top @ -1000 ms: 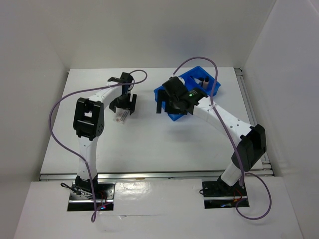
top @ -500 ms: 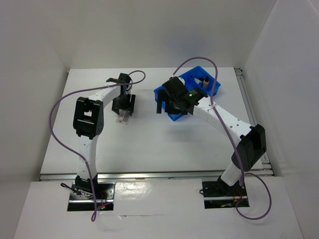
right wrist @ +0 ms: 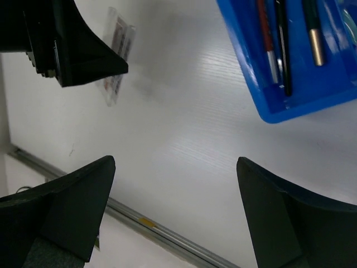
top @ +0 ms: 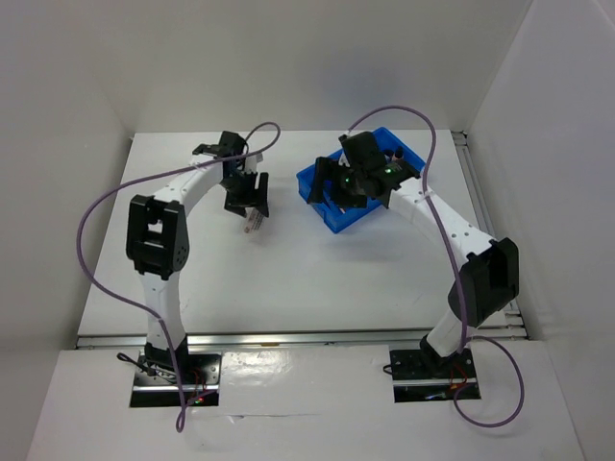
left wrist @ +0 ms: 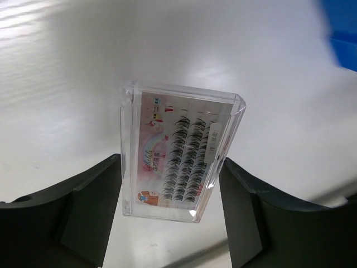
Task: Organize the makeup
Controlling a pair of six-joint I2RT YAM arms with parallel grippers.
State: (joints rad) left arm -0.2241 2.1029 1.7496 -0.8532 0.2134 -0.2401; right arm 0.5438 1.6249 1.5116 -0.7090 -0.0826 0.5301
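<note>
My left hand (left wrist: 170,187) is closed on the lash card (left wrist: 177,149), a flat clear case with rows of dark lashes on a printed pink and white backing. One finger presses each long edge, so I am holding it across its short width, with the far end sticking out past my fingertips. From above, the card sits left of the middle of the worktop (top: 288,279), well apart from the blue tray (top: 332,223) on the right. It looks tilted and lifted off the surface, though I cannot be sure it is fully clear.

I judge it very light and stiff, but the plastic walls are smooth and thin. It could slip or twist between my pads, and squeezing hard might crack the shell or pop the lid. Holding the long edges near the middle seems best, with modest pressure.

My right hand (right wrist: 175,173) is spread wide and holds nothing. It hangs over the worktop just off the tray's near left corner. In the tray's long compartment I see the red pencil (right wrist: 266,39) lying beside a black brush (right wrist: 281,47). The card is not yet in the tray.
</note>
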